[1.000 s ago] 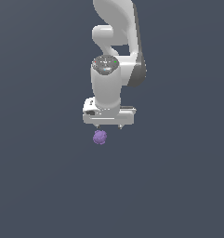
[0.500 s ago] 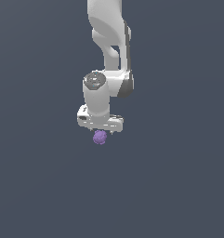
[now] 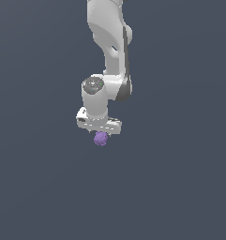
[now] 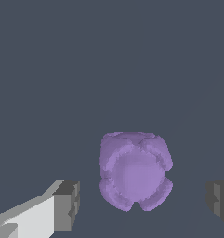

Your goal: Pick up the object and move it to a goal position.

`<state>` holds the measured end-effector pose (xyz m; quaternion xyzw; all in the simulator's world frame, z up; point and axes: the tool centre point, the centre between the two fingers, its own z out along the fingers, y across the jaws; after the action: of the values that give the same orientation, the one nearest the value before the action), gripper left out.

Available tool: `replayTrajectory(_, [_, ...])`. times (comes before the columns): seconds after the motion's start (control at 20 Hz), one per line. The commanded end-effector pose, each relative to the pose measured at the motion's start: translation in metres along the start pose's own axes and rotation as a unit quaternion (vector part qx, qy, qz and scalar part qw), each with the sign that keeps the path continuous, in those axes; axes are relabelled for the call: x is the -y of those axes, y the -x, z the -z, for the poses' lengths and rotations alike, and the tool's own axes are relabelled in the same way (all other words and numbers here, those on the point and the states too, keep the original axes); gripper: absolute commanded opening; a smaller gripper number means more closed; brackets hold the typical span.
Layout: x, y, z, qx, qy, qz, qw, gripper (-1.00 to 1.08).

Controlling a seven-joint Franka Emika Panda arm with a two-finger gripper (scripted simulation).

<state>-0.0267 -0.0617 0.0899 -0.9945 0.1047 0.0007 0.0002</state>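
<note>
Hand: my hand [image 3: 99, 132] points straight down from the arm, just over the ball. In the wrist view my two fingers [image 4: 67, 206] stand wide apart, one on each side, with nothing between them but the ball. I grip nothing.

Ball: the purple ball [image 4: 135, 171] lies on the grey surface [image 3: 180, 187], straight below my hand. In the exterior view the ball [image 3: 101, 138] sits right under the fingertips.

Gaps: clear surface shows between each pad and the ball, so neither finger touches it.

Key relation: the ball sits between my fingers, on the line along which they close, slightly nearer one pad than the other. It is roughly round, so I judge no long axis matters and no wrist turn is needed.

Height: I cannot tell whether my pads are already level with the ball's middle.

Step in hand: I judge the grasp is about to be made; the goal position shows in neither view.
</note>
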Motion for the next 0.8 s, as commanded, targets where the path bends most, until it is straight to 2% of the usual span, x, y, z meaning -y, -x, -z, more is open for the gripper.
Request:
replayTrajectory(0.0, [0.000,0.000,-0.003,0.000,0.000,0.000,1.0000,1.00])
replayTrajectory(0.5, [-0.001,0.001,-0.044,-0.001,0.000,-0.001,1.0000,1.00])
replayTrajectory(0.75, [-0.001,0.000,-0.051,-0.001,0.000,-0.001,1.0000,1.00])
